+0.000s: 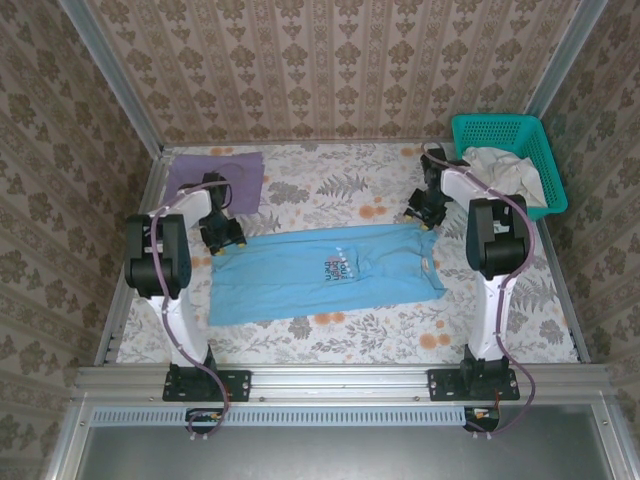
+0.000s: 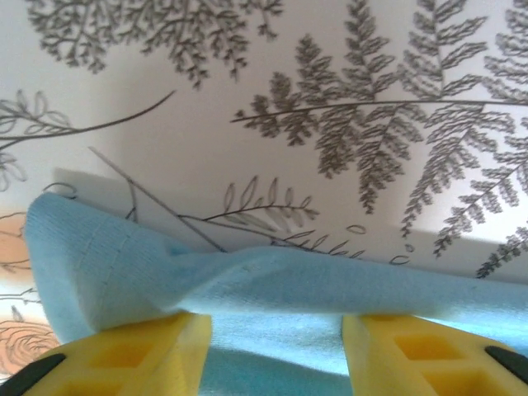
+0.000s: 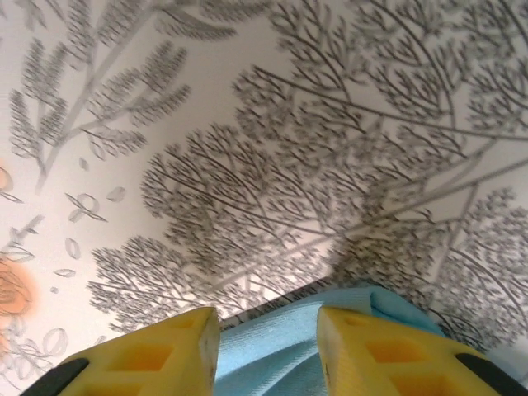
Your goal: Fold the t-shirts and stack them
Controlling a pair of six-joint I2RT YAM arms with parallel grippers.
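Both arms reach forward and bend down. I see the left gripper (image 1: 222,238) and right gripper (image 1: 422,218), jaws parted, straddling the far edge of the blue t-shirt (image 1: 320,275), spread mid-table (image 1: 330,190). The purple t-shirt (image 1: 215,178) lies far-left.

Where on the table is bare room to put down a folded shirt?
Free: the far middle, between the purple shirt and the basket; the near strip between the blue shirt and the table edge. Crowded: the blue shirt's ends, by the arms.
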